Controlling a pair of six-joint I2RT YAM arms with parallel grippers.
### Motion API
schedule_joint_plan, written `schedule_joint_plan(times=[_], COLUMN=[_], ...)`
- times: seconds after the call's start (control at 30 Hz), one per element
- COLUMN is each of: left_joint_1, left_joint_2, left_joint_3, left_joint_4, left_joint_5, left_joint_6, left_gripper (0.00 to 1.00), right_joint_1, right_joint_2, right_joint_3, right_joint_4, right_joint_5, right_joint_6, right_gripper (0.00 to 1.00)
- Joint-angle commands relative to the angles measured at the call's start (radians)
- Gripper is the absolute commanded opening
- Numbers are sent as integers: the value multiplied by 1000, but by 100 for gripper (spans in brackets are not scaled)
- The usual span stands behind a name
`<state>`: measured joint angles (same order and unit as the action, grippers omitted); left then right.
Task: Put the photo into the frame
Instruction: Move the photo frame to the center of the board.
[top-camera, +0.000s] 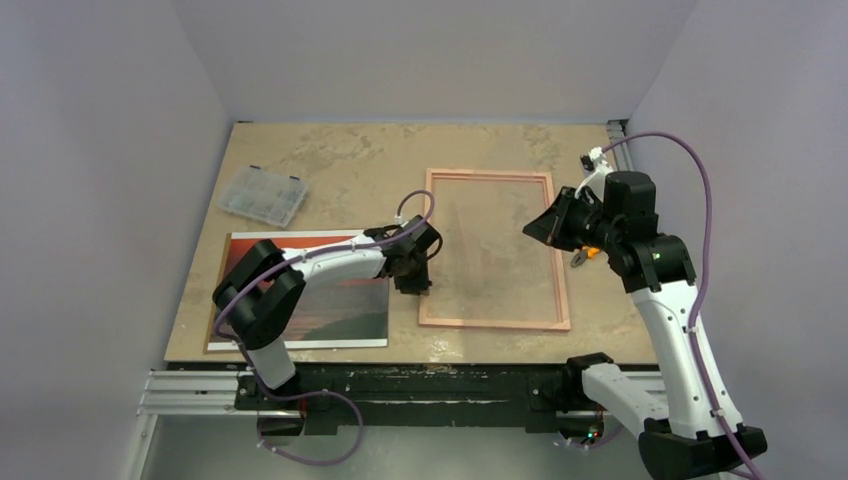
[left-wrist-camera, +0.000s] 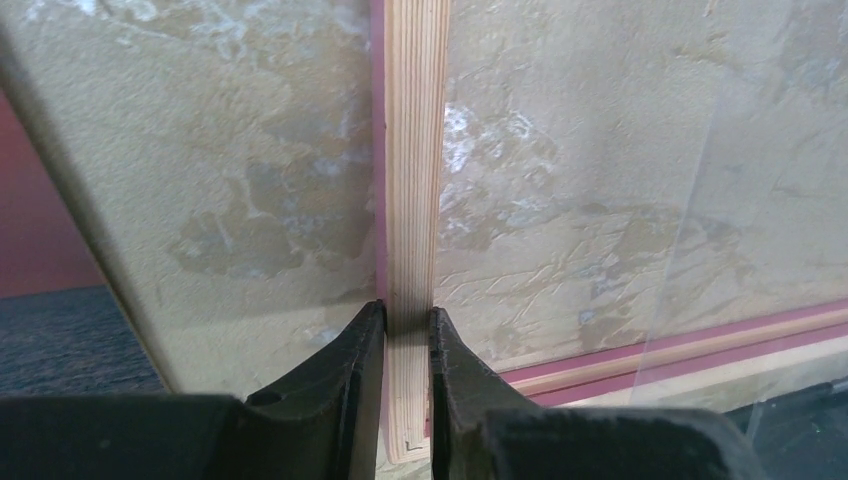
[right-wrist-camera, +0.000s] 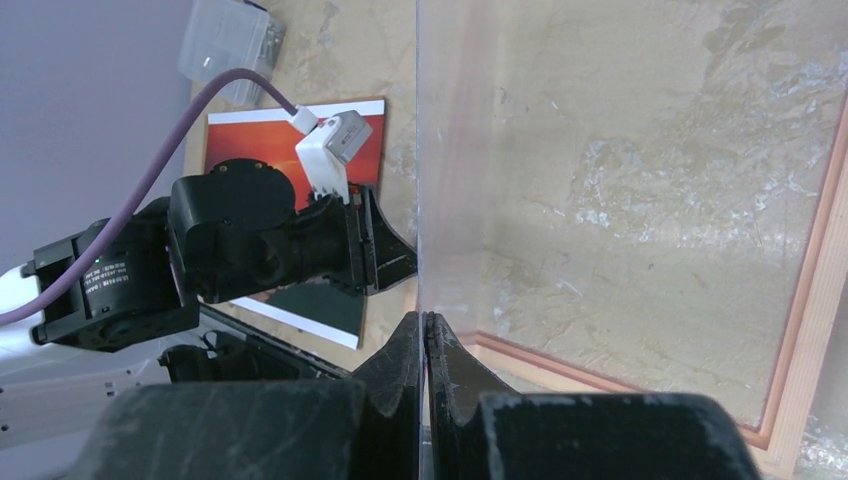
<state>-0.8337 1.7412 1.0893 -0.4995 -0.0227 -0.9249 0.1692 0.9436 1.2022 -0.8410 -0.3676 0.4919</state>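
The frame (top-camera: 560, 262), thin pinkish light wood, lies flat at the table's middle right. My left gripper (top-camera: 412, 285) is shut on its left rail (left-wrist-camera: 415, 150); in the left wrist view both fingers of the gripper (left-wrist-camera: 407, 315) press the rail's sides near the frame's near corner. My right gripper (top-camera: 535, 228) hovers over the frame's right side, shut on the edge of the clear pane (right-wrist-camera: 620, 150), which stands tilted up from the frame (right-wrist-camera: 815, 300) between the jaws (right-wrist-camera: 422, 318). The photo (top-camera: 345, 300), a red sunset print, lies face up left of the frame, partly under my left arm.
A clear plastic compartment box (top-camera: 262, 195) sits at the back left of the table. Lilac walls close in the left, back and right sides. The table's front edge and the mounting rail (top-camera: 200, 390) run just in front of the photo's near edge.
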Motion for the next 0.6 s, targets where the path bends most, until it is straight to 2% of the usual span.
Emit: schedule_joint_plan(times=[0.0,0.3,0.57], left_joint_1=[2,-1,-14], left_joint_2=[-71,-140,-173], left_joint_3=[-41,-162,-184], left_joint_4=[-66,10,-1], left_joint_5=[-47,7,-8], left_joint_6=[-15,-65,-58], left_gripper=[0,0,0], right_joint_1=[-4,-4,-4], right_joint_2=[-1,-12,-13], right_joint_3=[-3,-37,-46], right_joint_4=[64,98,113], right_joint_5=[-45,-60,-81], right_joint_6=[16,34,43], right_gripper=[0,0,0])
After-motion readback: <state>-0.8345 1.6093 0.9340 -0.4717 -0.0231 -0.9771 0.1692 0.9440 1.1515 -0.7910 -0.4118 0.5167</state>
